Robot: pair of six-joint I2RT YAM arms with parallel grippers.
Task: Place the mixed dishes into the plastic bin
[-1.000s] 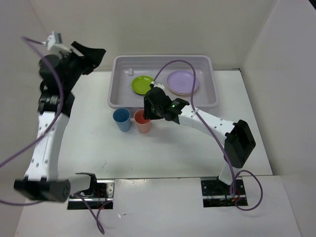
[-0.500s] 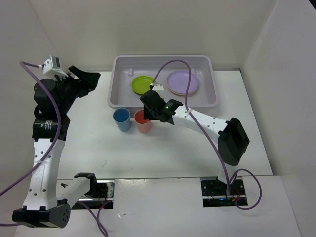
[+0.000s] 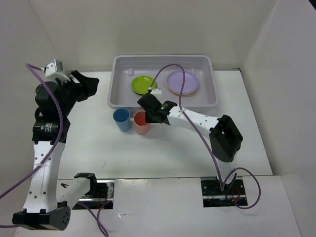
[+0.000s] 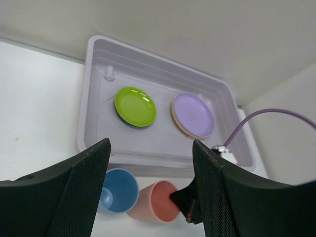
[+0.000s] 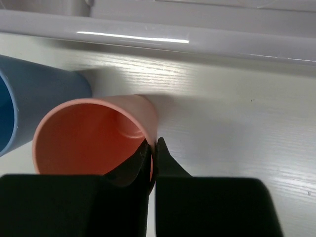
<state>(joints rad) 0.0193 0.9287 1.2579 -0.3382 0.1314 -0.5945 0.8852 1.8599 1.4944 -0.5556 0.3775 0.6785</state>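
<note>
Jaws of the right gripper clamp the pink cup by its rim, having slid in from 3 o'clock: ready to lift, I judge. The left gripper gapes. Two cups, this and the blue cup, stand at 6 o'clock of the bin. Three plates show inside: lime plate, lavender plate on a cream one.
</note>
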